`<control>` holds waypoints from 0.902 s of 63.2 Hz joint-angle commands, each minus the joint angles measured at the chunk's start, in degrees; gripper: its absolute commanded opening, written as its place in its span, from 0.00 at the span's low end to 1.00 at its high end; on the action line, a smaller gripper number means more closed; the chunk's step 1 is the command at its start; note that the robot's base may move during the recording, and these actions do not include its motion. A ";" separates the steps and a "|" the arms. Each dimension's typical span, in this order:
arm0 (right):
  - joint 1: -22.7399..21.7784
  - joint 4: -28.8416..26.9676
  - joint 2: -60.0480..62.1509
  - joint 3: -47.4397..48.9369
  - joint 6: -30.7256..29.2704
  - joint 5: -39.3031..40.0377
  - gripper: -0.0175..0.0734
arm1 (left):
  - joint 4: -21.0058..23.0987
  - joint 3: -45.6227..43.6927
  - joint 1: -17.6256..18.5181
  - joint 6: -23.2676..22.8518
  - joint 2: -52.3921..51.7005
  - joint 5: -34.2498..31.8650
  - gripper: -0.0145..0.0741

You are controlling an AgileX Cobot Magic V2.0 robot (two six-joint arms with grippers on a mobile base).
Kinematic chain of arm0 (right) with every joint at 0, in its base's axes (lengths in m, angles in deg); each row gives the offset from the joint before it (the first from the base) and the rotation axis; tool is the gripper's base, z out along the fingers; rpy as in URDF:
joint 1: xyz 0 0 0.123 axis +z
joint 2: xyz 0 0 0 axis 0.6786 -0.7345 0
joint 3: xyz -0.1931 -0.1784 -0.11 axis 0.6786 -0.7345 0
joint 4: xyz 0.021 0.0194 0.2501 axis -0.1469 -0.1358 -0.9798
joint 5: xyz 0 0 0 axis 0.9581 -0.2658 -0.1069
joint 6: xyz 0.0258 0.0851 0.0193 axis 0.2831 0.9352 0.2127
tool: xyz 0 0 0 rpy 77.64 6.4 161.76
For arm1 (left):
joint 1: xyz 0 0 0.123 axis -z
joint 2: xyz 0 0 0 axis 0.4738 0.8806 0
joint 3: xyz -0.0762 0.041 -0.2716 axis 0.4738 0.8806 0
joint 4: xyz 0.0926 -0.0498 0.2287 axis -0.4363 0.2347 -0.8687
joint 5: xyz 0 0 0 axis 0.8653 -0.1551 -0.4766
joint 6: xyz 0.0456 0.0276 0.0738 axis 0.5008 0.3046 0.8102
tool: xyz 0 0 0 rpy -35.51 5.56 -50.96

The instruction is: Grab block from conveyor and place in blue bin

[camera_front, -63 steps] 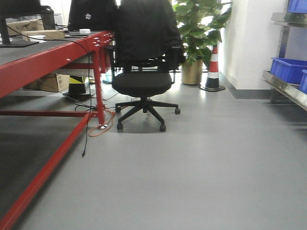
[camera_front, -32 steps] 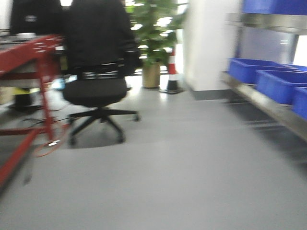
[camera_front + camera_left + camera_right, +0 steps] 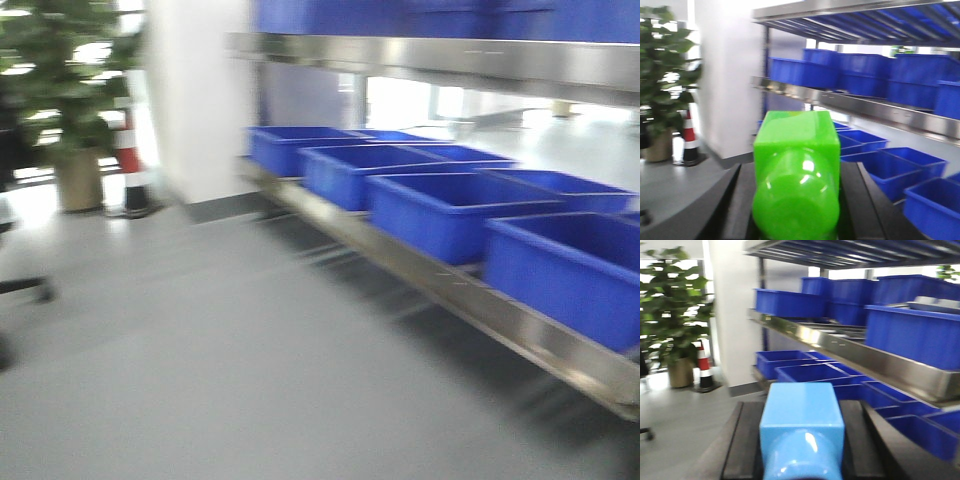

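Note:
My left gripper is shut on a bright green block that fills the space between its black fingers. My right gripper is shut on a light blue block in the same way. Several blue bins stand in a row on the low steel shelf to the right in the front view. They also show in the left wrist view and the right wrist view. The conveyor is out of view.
A steel shelf rail runs along the right, with more blue bins on upper shelves. A white pillar, a potted plant and a striped cone stand at the left. A pale grey floor lies ahead.
The view has swung to the right: the red table has left the frame, the black chair is only partly in view at the left edge, and the shelf with blue bins now fills the right side.

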 commanded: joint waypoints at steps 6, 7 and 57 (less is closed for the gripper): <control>-0.06 0.68 0.19 -0.06 -0.14 0.87 0.01 | 0.45 -0.23 0.28 0.08 -0.08 -1.29 0.04; -0.06 0.68 0.19 -0.06 -0.14 0.87 0.01 | 0.45 -0.23 0.28 0.08 -0.08 -1.29 0.04; -0.06 0.68 0.19 -0.06 -0.14 0.87 0.01 | 0.45 -0.23 0.28 0.08 -0.08 -1.43 0.04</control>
